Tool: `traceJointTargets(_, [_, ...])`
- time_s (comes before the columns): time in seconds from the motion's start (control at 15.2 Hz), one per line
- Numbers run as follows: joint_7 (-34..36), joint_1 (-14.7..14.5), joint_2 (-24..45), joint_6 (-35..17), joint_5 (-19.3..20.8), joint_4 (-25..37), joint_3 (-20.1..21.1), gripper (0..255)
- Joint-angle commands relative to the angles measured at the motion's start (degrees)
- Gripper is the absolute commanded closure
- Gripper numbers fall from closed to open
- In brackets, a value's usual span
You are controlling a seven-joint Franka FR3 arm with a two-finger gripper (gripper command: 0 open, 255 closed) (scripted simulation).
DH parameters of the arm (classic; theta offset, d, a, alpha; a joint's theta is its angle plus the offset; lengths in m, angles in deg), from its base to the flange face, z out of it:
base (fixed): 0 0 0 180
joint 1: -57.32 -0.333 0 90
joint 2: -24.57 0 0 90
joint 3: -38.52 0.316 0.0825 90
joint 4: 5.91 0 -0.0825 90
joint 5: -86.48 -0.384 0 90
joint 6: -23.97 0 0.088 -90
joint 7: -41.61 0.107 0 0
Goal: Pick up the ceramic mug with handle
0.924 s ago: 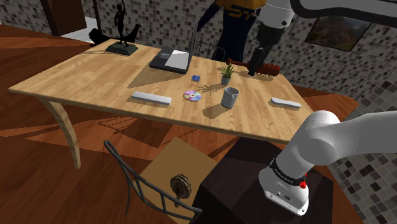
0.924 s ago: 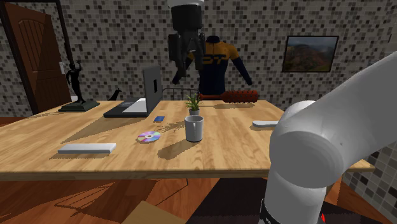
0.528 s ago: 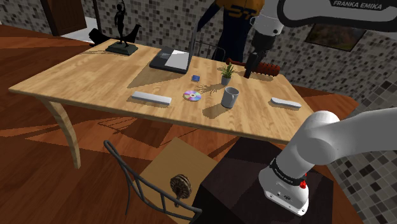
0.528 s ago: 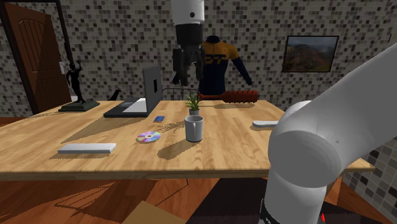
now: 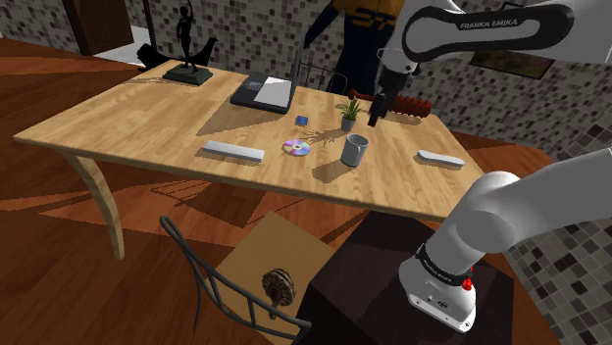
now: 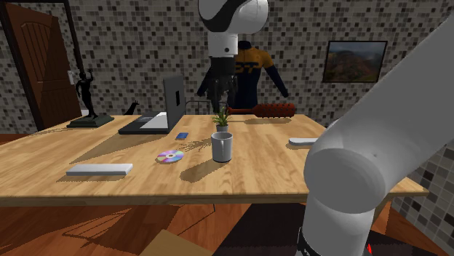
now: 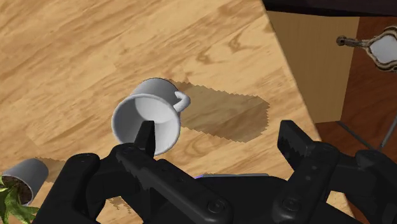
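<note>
Gripper (image 5: 378,110) seen with fingers spread apart, hung at 1 o'clock from grey mug (image 5: 355,149) in shoulder view; mug stood upright on wooden table (image 5: 147,118), apparently untouched.

Even, fairly bright light falls on the wooden surface (image 5: 147,118) from above and behind the mug (image 5: 355,149). In the shoulder view the mug's brown shadow lies at its left, toward the near edge. In the wrist view that shadow spreads from the mug's handle side with sawtoothed edges. Darker shadow patches cross the floor (image 5: 59,216) below. Every view is sharp throughout.
</note>
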Motion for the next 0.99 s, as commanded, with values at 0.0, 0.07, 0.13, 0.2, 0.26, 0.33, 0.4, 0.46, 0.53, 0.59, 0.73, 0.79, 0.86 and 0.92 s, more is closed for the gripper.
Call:
traceJointTargets(0.0, [-2.0, 0.3, 3.1, -3.4, -0.2, -0.2, -2.3, 0])
traceJointTargets(0.07, [-3.1, 0.4, 4.9, -5.0, -0.4, 0.1, -3.5, 0])
traceJointTargets(0.13, [-4.3, 0.4, 6.8, -6.4, -0.8, 0.4, -4.6, 0])
traceJointTargets(0.2, [-5.5, 0.4, 8.7, -7.9, -1.2, 0.8, -5.8, 0])
traceJointTargets(0.26, [-6.7, 0.4, 10.7, -9.3, -1.8, 1.3, -6.9, 0])
traceJointTargets(0.33, [-8.0, 0.4, 12.8, -10.7, -2.5, 1.9, -8.1, 0])
traceJointTargets(0.4, [-9.4, 0.3, 14.9, -12.0, -3.3, 2.5, -9.2, 0])
traceJointTargets(0.46, [-10.9, 0.2, 17.1, -13.2, -4.3, 3.3, -10.3, 0])
traceJointTargets(0.53, [-12.4, 0.1, 19.4, -14.4, -5.5, 4.1, -11.3, 0])
traceJointTargets(0.59, [-14.1, 0.0, 21.7, -15.5, -6.8, 5.0, -12.3, 0])
traceJointTargets(0.73, [-17.6, -0.1, 26.5, -17.5, -9.9, 7.0, -14.1, 0])
traceJointTargets(0.79, [-18.1, 0.0, 27.2, -17.7, -10.4, 7.3, -14.3, 0])
traceJointTargets(0.86, [-18.4, 0.0, 27.7, -18.5, -10.6, 6.9, -14.3, 0])
traceJointTargets(0.92, [-18.6, 0.0, 28.1, -19.3, -10.9, 6.6, -14.3, 0])
